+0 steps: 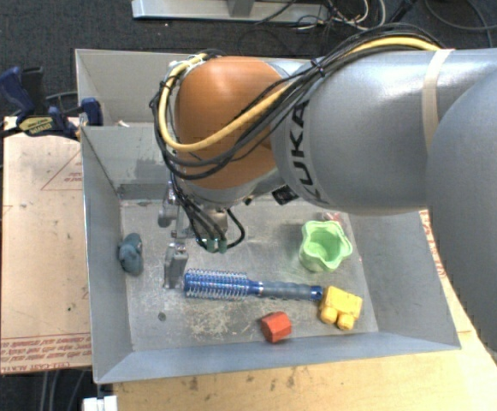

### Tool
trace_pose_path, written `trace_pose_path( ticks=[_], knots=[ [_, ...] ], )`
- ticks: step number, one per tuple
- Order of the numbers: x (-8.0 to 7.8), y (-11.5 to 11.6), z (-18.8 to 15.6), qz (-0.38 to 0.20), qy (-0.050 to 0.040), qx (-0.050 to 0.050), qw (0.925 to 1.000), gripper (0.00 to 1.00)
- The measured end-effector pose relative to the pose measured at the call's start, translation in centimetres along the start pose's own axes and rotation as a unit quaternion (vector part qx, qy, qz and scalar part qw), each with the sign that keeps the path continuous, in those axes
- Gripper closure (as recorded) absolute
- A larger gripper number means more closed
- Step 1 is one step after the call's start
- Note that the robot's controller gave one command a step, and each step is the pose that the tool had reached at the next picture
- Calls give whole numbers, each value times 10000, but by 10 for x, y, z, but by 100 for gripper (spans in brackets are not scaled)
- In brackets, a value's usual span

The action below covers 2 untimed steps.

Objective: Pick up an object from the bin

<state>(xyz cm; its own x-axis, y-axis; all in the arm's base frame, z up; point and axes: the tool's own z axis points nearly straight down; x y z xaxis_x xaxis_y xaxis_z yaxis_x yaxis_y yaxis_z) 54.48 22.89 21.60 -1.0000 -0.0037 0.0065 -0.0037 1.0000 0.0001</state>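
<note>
Entry: my arm reaches in from the right, orange wrist cover over the back half of the grey bin. My claw hangs low over the bin floor, left of centre, just beside the bristle end of a blue brush. From this angle I cannot tell whether the claw is released or clenched, or whether it touches the brush. The brush lies flat across the floor, bristles left, handle running right to a yellow block. A grey-blue lump sits near the claw on its left. A green scalloped cup stands upright behind the handle. A red block lies near the front wall.
</note>
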Motion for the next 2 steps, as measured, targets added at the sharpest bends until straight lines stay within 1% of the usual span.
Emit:
trace_pose_path(
  ticks=[1, 2],
  knots=[
    [7, -93, 144, -710, -63, -28, 9975, 0],
    [6, -91, 140, -729, -79, -24, 9973, 100]
  ],
)
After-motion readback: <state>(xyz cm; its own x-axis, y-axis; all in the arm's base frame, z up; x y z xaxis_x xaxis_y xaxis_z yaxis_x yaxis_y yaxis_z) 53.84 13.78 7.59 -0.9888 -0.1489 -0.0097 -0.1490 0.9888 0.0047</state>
